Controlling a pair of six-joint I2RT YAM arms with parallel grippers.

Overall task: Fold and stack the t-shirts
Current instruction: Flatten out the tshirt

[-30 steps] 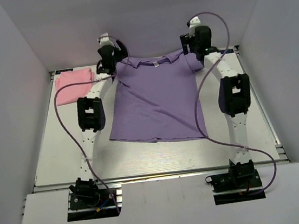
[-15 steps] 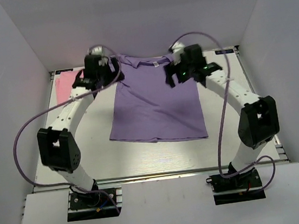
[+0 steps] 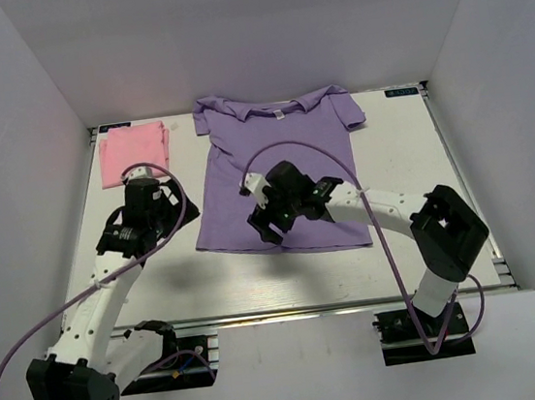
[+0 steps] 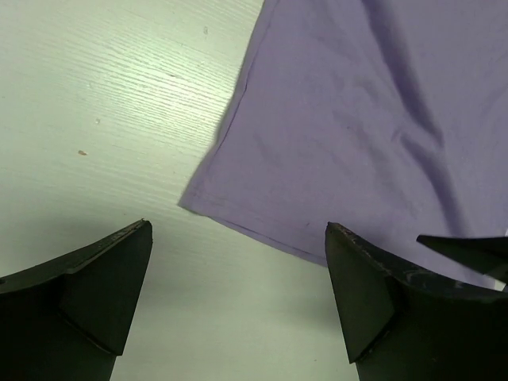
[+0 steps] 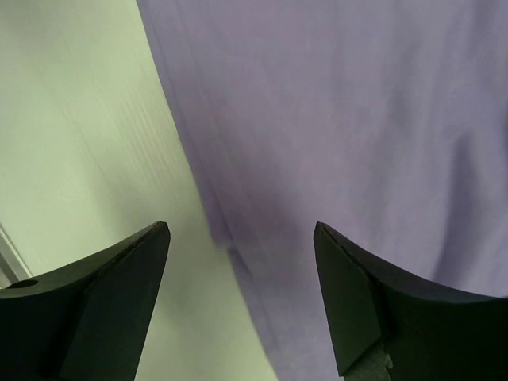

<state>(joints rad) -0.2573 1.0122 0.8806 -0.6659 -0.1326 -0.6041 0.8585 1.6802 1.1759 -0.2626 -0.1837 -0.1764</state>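
The lavender t-shirt (image 3: 279,174) is lying flat and unfolded, collar toward 12 o'clock, filling the table's middle. The pink t-shirt (image 3: 131,141) is sitting as a compact folded square at the 10 o'clock corner. So one fold is looking done — the lavender one and the stacking are remaining. The left gripper (image 4: 238,238) is hovering wide open by the shirt's 8 o'clock hem corner, holding nothing. The right gripper (image 5: 242,230) is hanging spread over the hem edge — also empty. Bare table (image 3: 409,163) is offering room at 3 o'clock.
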